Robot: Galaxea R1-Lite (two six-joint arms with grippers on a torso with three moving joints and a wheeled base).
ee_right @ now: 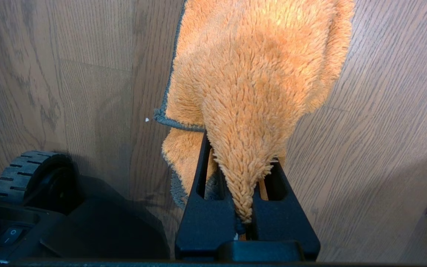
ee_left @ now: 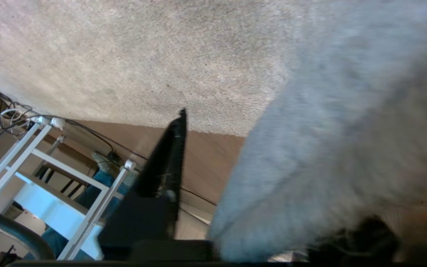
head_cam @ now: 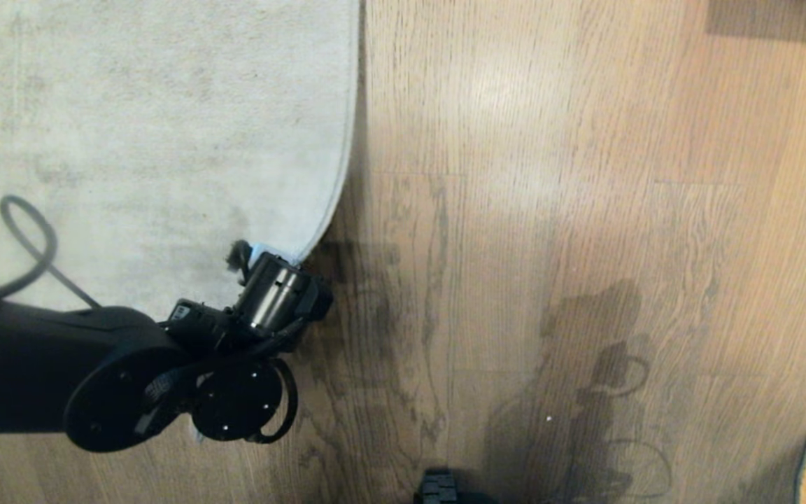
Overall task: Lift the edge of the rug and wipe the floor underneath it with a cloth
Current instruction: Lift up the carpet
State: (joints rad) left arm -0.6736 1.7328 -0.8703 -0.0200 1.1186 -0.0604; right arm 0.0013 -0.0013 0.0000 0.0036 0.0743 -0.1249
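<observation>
Left end effector at rug corner, pile bunched between fingers, probably gripped, raised off the floor. Right end effector clamped on cloth, hanging just above floor. Wipe still pending.

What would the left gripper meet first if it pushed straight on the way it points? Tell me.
The rug edge: the left gripper sits right at its corner, aimed into the pale pile. Exact depth is unclear.
</observation>
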